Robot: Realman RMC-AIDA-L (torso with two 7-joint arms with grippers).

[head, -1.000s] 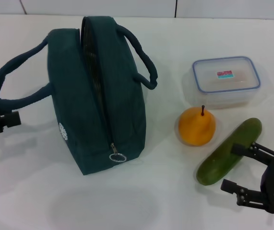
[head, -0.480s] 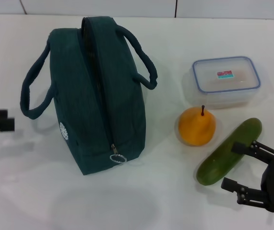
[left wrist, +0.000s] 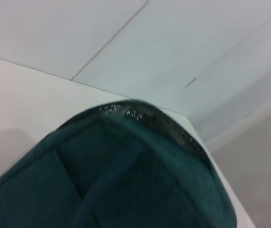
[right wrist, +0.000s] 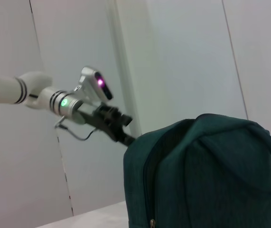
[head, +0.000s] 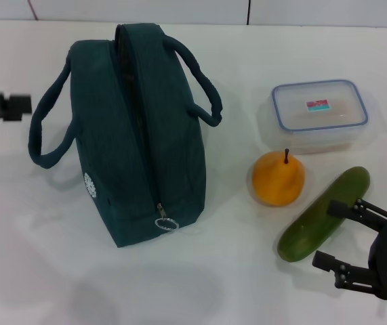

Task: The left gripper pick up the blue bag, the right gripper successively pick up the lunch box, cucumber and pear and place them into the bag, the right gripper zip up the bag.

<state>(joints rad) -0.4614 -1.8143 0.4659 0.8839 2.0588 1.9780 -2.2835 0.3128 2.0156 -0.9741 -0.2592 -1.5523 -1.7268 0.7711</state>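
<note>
The right claw (head: 353, 238) sits low at the worktop's (head: 44, 271) near right corner, its two black fingers spread wide and holding nothing; one fingertip lies over the middle of the cucumber (head: 323, 214), though contact is unclear. The left claw (head: 3, 107) is a blurred black shape at the far left, level with the bag's upper half and clear of its handle; whether its fingers are parted cannot be told. From the right wrist it (right wrist: 112, 124) shows on a silver cylindrical wrist with a green light, beside the bag's top.

The blue bag (head: 139, 135) stands upright on the white worktop: dark teal woven fabric, two padded loop handles, a white round logo, and a metal ring zipper pull (head: 166, 222) at the near end. To its right lie the round orange-yellow pear (head: 278, 179), the smooth dark green cucumber just beside it, and the clear, blue-rimmed lunch box (head: 319, 112) farther back.
</note>
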